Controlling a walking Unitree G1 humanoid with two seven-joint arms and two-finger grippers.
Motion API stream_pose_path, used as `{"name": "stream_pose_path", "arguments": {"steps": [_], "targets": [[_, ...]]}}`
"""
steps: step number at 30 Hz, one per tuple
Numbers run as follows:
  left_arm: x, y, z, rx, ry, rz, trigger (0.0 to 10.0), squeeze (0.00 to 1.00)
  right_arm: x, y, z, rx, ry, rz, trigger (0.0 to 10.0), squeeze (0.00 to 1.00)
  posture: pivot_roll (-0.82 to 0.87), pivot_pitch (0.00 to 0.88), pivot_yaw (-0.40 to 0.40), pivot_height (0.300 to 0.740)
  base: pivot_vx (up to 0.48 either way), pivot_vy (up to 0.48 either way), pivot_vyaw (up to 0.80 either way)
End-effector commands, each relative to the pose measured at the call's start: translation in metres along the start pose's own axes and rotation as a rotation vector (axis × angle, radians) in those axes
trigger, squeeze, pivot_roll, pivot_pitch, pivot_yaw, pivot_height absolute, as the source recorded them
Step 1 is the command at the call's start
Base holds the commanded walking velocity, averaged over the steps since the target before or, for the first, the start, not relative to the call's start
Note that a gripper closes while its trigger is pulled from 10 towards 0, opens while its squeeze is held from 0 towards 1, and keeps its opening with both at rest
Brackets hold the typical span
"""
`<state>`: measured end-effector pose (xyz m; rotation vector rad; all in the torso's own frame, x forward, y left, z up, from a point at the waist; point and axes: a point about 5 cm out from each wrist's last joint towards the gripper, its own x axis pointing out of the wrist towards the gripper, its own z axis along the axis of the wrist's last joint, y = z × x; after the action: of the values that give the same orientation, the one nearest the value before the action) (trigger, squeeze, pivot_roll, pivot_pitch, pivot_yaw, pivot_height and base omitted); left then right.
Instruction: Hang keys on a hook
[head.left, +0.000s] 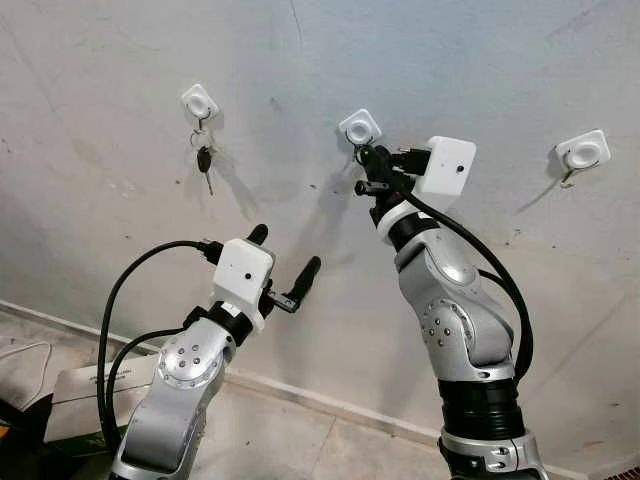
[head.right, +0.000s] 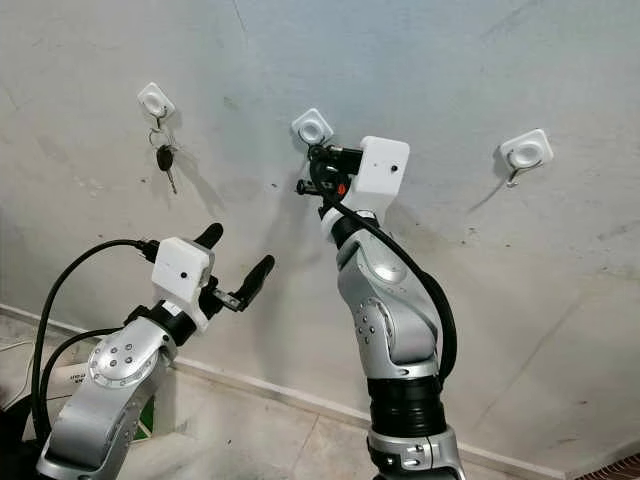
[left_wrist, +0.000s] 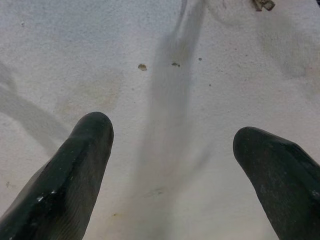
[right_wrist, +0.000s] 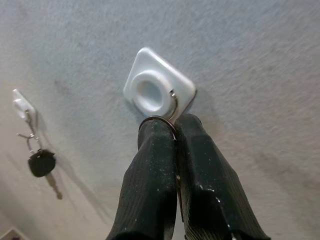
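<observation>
In your head views, three white hooks sit on the grey wall: the left hook carries a hanging key with a black head, the middle hook is where your right pincer is raised, its tips just under the hook, and the right hook stands well apart with only its small metal prong below. Your left pincer is held up lower, away from the wall hooks, its fingers spread wide. In your left wrist view, the two black fingers stand well apart with bare wall between them. In your right wrist view, the fingers are pressed together on a metal key ring, which touches the hook's lower edge beside its prong.
</observation>
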<state>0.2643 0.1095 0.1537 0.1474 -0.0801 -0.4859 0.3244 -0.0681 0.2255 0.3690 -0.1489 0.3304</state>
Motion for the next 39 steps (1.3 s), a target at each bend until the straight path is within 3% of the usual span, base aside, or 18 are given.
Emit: {"name": "stream_pose_path", "arguments": {"steps": [1,22,32,39], "targets": [[0.0,0.0,0.0,0.008,0.0,0.002,10.0,0.0,0.007,0.026,0.006,0.053,-0.017,0.09,10.0,0.0,0.09,0.0,0.022,0.74,0.0,0.0,0.0],[0.0,0.0,0.0,0.009,0.005,-0.003,10.0,0.0,0.021,0.035,0.008,0.025,-0.047,0.088,10.0,0.0,0.1,0.0,0.022,0.74,0.0,0.0,0.0],[0.0,0.0,0.0,0.005,0.007,-0.002,10.0,0.0,0.02,0.022,0.01,0.007,-0.059,0.051,10.0,0.0,0.09,0.0,0.021,0.74,0.0,0.0,0.0],[0.0,0.0,-0.001,0.004,0.007,-0.003,10.0,0.0,0.012,0.023,0.009,0.086,-0.024,0.187,10.0,0.0,0.09,0.0,0.024,0.74,0.0,0.0,0.0]]}}
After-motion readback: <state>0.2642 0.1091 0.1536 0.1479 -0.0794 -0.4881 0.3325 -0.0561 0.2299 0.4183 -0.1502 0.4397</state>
